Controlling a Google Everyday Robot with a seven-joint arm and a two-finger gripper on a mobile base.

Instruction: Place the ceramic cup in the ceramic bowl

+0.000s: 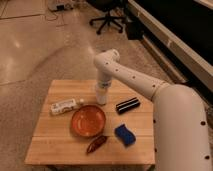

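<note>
**My pincer at the far rim of the bowl, with the cup at its tip**

Nearest on the wooden worktop [50,150] lies a dark reddish-brown thing [96,144], long and tilted; I cannot tell what it is. Just to its right sits a blue sponge [125,135]. Behind these two stands the orange-brown bowl [88,120], round and shallow, and I see nothing inside it. Left of the bowl and a little farther back, a white bottle [65,106] lies on its side, its cap end pointing at the bowl's rim. Right of the bowl, at about the same depth, lies a black bar-shaped box [127,105], apart from the bowl.

My arm [135,80] comes in from the right, bends at a white elbow and drops straight down between the bottle and the black box. My pincer [102,94] hangs at its end, just beyond the bowl's far rim, not over the bowl's middle. The pale stub at its very tip looks like the cup [101,99], low to the worktop and just beside the bowl's far edge. I cannot tell whether it rests on the wood. I also cannot tell whether my pincer grips it or stands open around it.

Beyond the worktop the speckled floor [40,45] runs back to a black office chair [107,17].
</note>
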